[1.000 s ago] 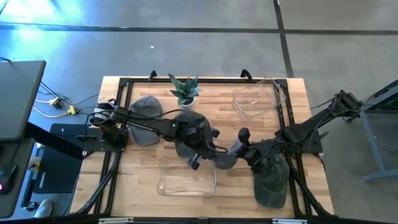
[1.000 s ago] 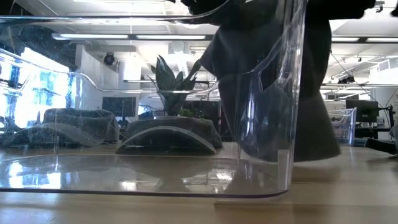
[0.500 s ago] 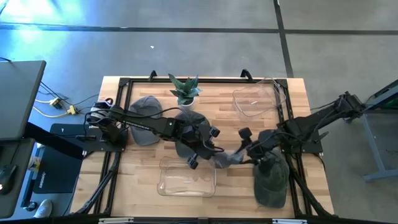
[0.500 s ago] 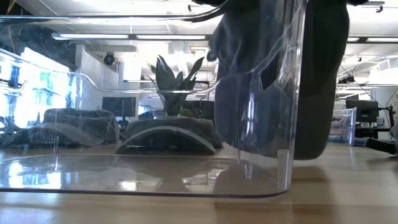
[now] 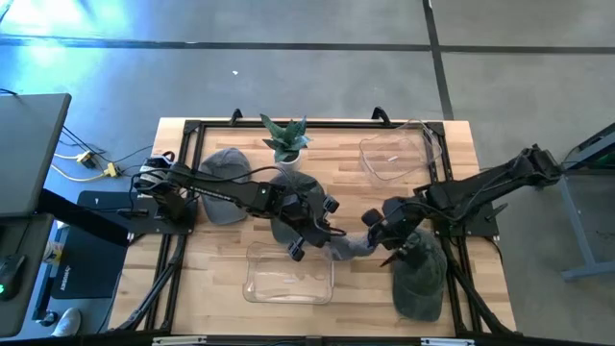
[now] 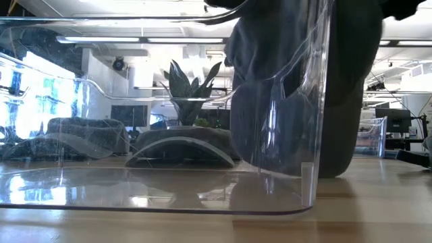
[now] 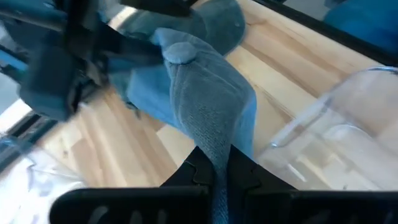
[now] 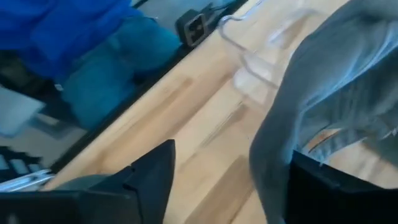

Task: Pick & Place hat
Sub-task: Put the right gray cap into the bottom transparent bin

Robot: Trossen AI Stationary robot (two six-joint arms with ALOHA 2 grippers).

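Mid-carry, after handover: left gripper (image 5: 327, 234) clenched on the grey hat (image 5: 348, 246), which hangs just beside the near clear bin (image 5: 288, 274). Right gripper (image 5: 390, 235) released, close by the hat. Next: swing hat over bin, lower, let go.

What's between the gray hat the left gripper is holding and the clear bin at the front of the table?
Nothing visible. The left gripper is shut on the gray hat, which hangs just beside the clear bin. The right gripper is open beside the hat, on the side away from the bin.
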